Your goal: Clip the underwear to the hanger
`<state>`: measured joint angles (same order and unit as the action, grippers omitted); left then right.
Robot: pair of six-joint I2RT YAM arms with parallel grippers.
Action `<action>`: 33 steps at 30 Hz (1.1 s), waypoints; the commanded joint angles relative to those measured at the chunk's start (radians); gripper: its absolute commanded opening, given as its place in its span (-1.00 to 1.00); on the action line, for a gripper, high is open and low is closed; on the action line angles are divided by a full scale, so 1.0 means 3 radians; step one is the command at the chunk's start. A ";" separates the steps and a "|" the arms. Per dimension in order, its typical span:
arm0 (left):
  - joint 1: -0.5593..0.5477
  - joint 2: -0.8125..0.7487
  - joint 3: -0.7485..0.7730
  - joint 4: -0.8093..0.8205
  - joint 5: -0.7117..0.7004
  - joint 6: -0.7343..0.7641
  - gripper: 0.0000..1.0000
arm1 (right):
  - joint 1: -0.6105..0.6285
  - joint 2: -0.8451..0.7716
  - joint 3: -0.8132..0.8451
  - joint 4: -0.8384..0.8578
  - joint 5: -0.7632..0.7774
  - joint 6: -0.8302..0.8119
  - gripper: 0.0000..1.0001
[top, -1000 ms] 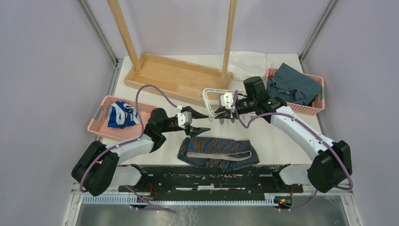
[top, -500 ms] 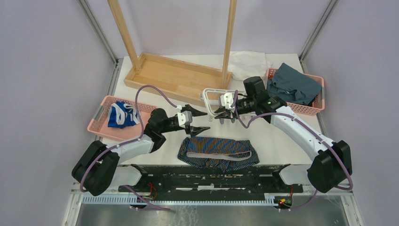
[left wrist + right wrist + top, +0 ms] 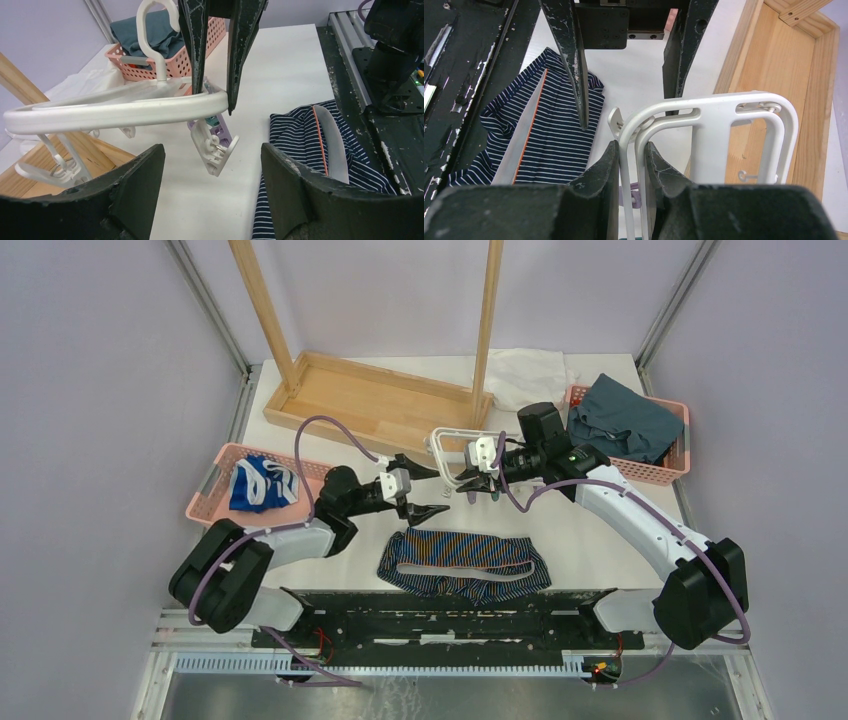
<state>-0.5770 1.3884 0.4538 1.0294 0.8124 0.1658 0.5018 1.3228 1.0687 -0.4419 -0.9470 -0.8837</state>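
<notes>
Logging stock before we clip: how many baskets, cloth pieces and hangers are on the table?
Baskets: 2, left pink basket, right pink basket
Cloth pieces: 4, underwear, blue-and-white garment, teal cloth, white cloth
Hangers: 1, white hanger
Total: 7

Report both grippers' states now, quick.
Left gripper: open, holding nothing.
Right gripper: closed on the hanger.
</notes>
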 commanded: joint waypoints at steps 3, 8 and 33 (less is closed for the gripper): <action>0.0021 0.0127 0.0221 0.0354 0.0189 -0.0164 0.55 | -0.0007 -0.0140 0.0026 0.0183 -0.0203 -0.0017 -0.99; 0.0021 0.0207 0.0294 0.0440 0.0473 -0.0279 0.53 | -0.0006 -0.0136 0.0032 0.0186 -0.0199 -0.0015 -0.99; 0.0021 0.0347 0.0420 0.0377 0.0654 -0.0409 0.27 | -0.0006 -0.0122 0.0037 0.0190 -0.0189 -0.0005 -0.99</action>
<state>-0.5732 1.4864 0.5426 1.1019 0.9901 0.0689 0.5018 1.3228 1.0687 -0.4412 -0.9501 -0.8833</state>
